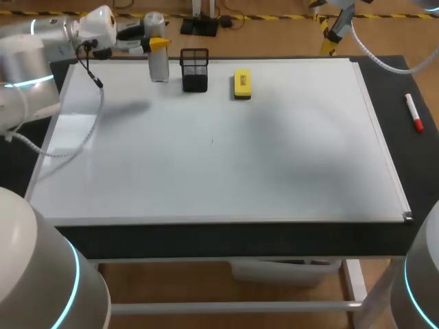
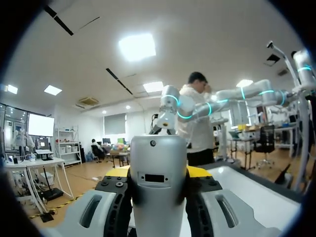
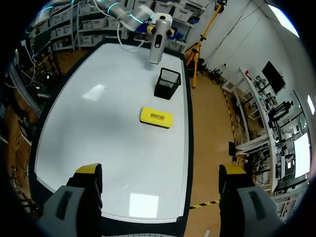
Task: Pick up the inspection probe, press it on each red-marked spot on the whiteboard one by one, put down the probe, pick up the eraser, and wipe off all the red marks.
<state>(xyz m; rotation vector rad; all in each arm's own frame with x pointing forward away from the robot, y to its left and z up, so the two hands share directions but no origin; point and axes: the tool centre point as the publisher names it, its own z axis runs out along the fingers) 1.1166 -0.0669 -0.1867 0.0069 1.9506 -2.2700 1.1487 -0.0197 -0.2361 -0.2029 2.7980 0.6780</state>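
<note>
Upright over the far edge of the large white whiteboard (image 1: 226, 151), toward its left corner, the grey cylindrical inspection probe (image 1: 158, 62) sits clamped between the left fingers (image 2: 200, 172), gripped from both sides. Just beside it stands a black mesh pen holder (image 1: 195, 70), then the yellow block eraser (image 1: 242, 83). The right fingers (image 3: 88, 170) hang spread wide above the board, grasping nothing. A red marker pen (image 1: 413, 113) lies on the black desk (image 1: 411, 157) near its right edge.
</note>
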